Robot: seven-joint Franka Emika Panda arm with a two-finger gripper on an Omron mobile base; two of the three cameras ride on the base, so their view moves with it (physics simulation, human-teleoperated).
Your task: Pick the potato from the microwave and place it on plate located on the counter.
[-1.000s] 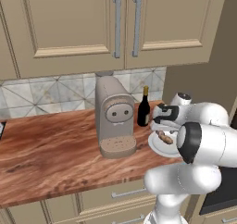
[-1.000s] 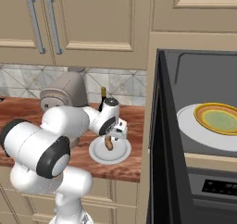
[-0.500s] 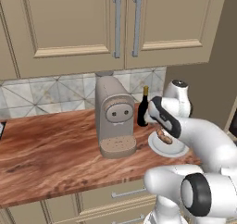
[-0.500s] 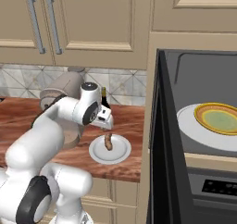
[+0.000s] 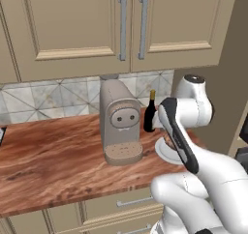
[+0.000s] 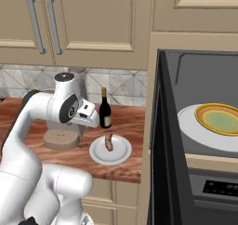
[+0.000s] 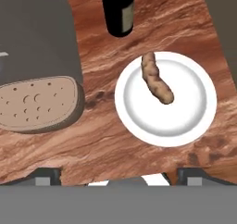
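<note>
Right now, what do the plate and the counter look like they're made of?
The plate looks like glazed ceramic: plain white, smooth, softly shaded, though it could be plastic. The counter looks like polished wood: reddish-brown with wavy grain streaks. The potato lying on the plate looks rough, lumpy and matte brown.

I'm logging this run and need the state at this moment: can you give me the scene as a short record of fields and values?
potato: lying on the plate, free of the gripper
plate: white, on the counter beside the coffee machine
wine bottle: upright on the counter behind the plate
microwave: door open, a yellow-rimmed dish on its turntable
gripper: above the plate, finger tips apart at the hand view's bottom edge, holding nothing
task status: potato placed
</note>
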